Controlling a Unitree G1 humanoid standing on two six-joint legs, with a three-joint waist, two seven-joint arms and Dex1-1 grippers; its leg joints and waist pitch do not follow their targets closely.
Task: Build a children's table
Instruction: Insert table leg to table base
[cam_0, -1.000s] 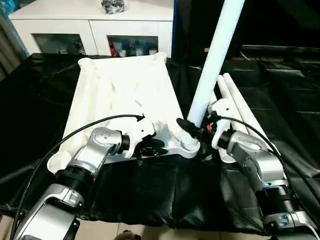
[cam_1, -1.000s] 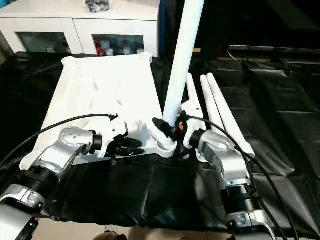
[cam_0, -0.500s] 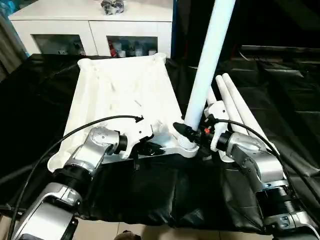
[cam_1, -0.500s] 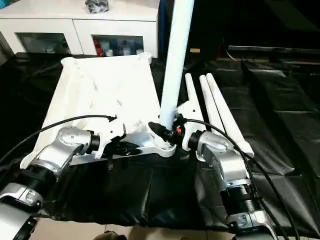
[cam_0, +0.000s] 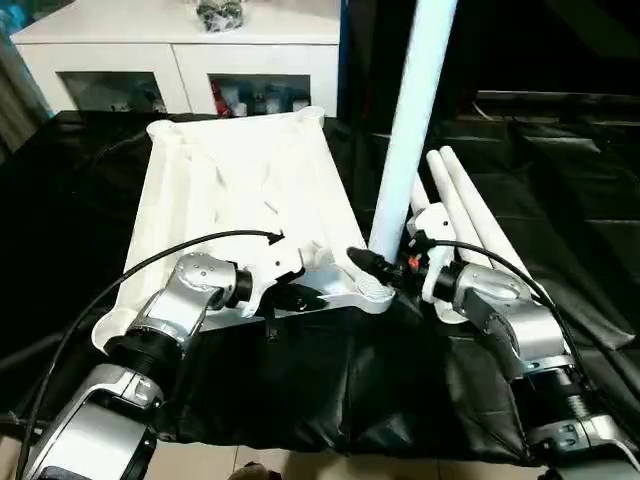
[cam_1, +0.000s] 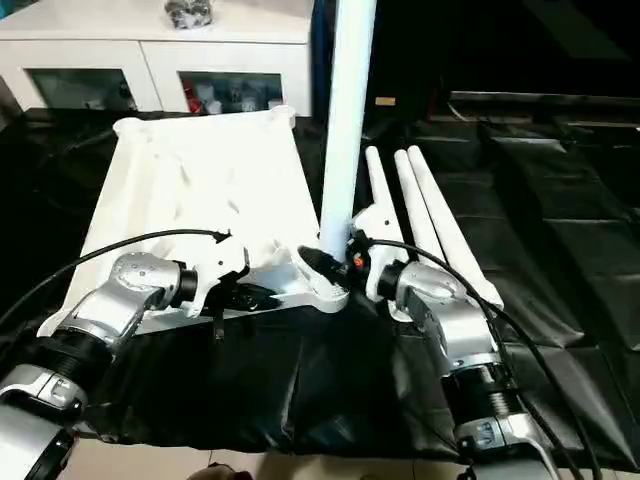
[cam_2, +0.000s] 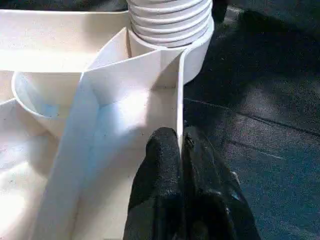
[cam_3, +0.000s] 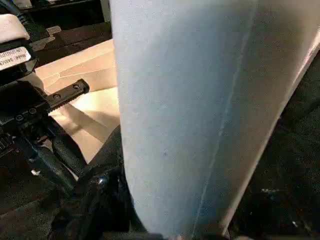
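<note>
The tabletop (cam_0: 240, 190) lies underside up on the black cloth (cam_0: 330, 380), its long axis running away from the robot toward the white cabinet (cam_0: 190, 60), and one leg (cam_0: 410, 130) stands nearly upright with its ribbed end in the near right corner socket (cam_0: 372, 293). The left gripper (cam_2: 181, 150) is pinched shut on the thin near rim of the tabletop just beside that socket, while the right gripper (cam_0: 372, 262) is held shut against the low part of the standing leg. Three more legs (cam_1: 415, 215) lie side by side on the cloth just right of the tabletop, pointing away, with open cloth beyond them to the right.
</note>
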